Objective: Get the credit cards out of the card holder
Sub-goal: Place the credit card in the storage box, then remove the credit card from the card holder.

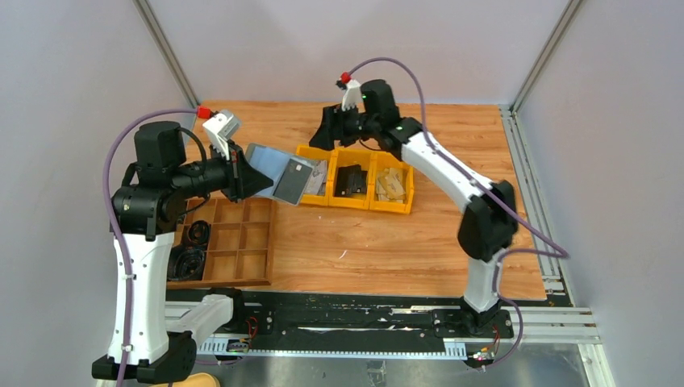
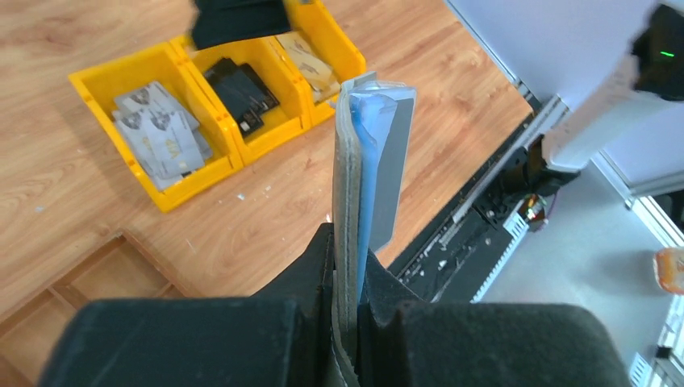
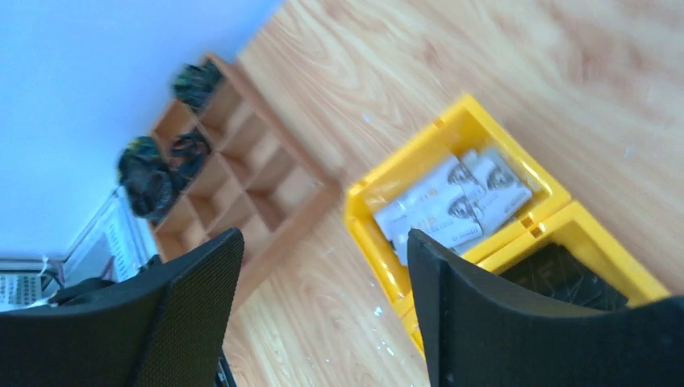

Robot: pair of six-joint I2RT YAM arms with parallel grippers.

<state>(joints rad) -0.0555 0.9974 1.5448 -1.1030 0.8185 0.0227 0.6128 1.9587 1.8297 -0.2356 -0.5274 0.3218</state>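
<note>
Grey-blue card holder (image 2: 348, 185) sits clamped in the left claw (image 2: 347, 254) — right claw (image 3: 323, 242) gapes near yellow bins (image 1: 353, 203).

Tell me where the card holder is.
Top view, left side: the card holder is clamped in the left claw, raised beside the leftmost yellow bin.

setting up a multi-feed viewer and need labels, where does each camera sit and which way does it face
Top external: above and behind the bases, looking down on the table; the whole robot shows, left gripper shut on the card holder, right gripper open.
Left wrist: on the left wrist, facing along its fingers past the card holder, seen edge-on, to the yellow bins.
Right wrist: on the right wrist, facing down between its fingers at the yellow bins and the wooden tray.
Shared: all three see the yellow bins.
</note>
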